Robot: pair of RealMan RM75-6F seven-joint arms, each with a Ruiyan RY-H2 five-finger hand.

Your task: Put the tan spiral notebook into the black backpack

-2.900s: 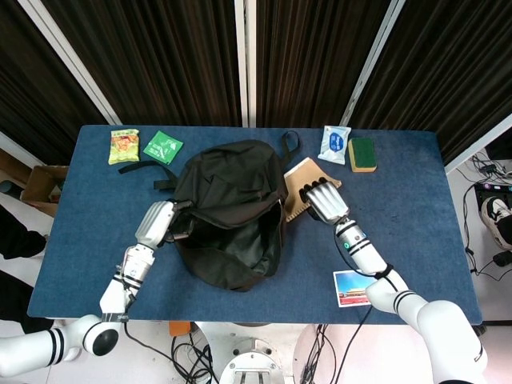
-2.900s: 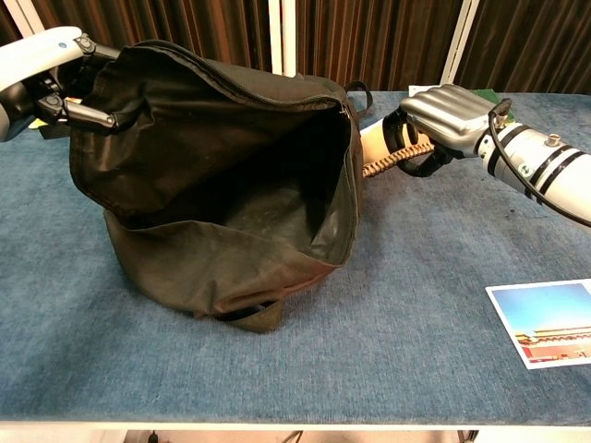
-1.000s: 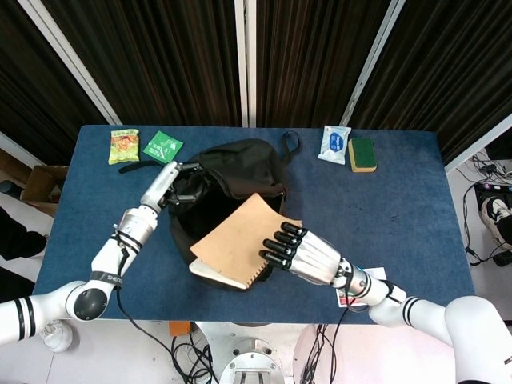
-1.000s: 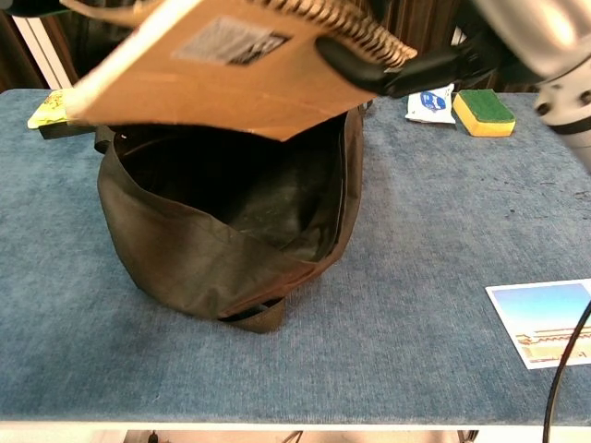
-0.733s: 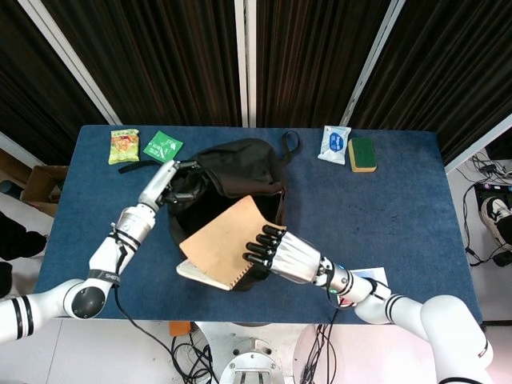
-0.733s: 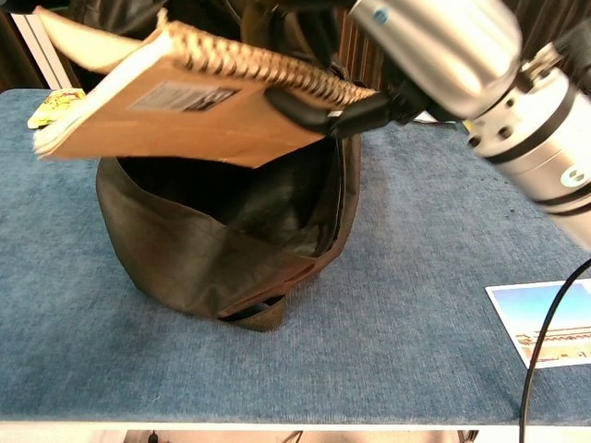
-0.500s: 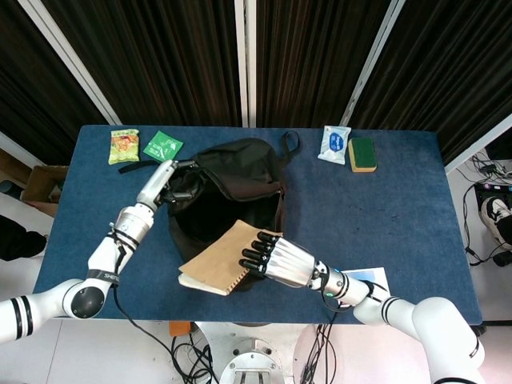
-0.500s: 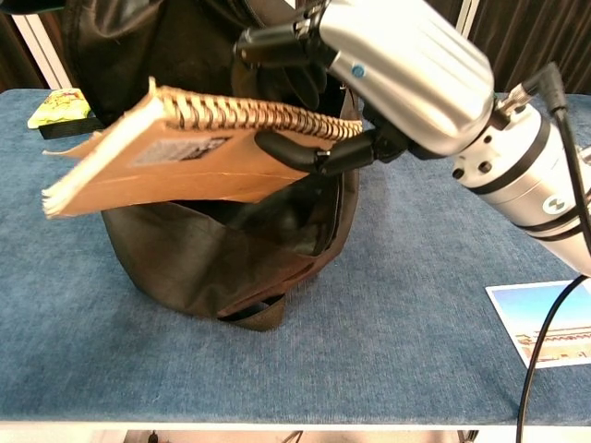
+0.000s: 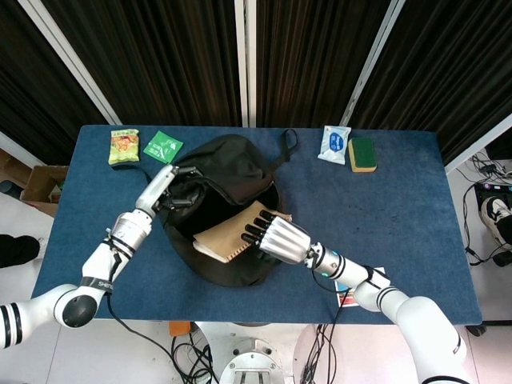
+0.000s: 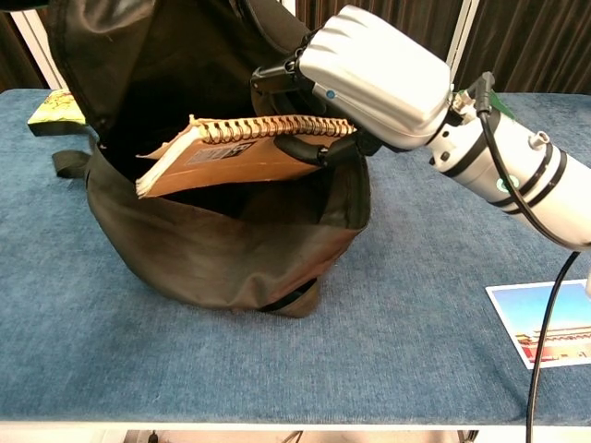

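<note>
My right hand (image 10: 355,78) pinches the tan spiral notebook (image 10: 231,152) along its wire-bound edge, fingers over the top cover and thumb beneath. The book runs out from my hand toward the left of the chest frame, nearly level, its long axis pointing leftward into the mouth of the black backpack (image 10: 222,249). Its free end sits over the dark opening, above the near rim of the bag, while the held end lies just at the right side of the mouth. In the head view the notebook (image 9: 232,232) sits in the middle of the frame, inside the outline of the backpack (image 9: 216,172), with my right hand (image 9: 276,238) just to its lower right and the forearm running off toward the lower right corner.

My left hand (image 9: 170,192) is at the upper left of the bag and holds the rim of the opening, keeping the back flap lifted. The chest view shows only that raised flap, not the hand.

As I judge it, the notebook needs to tip its left end down and slide leftward past the near rim before my right hand lets go.
</note>
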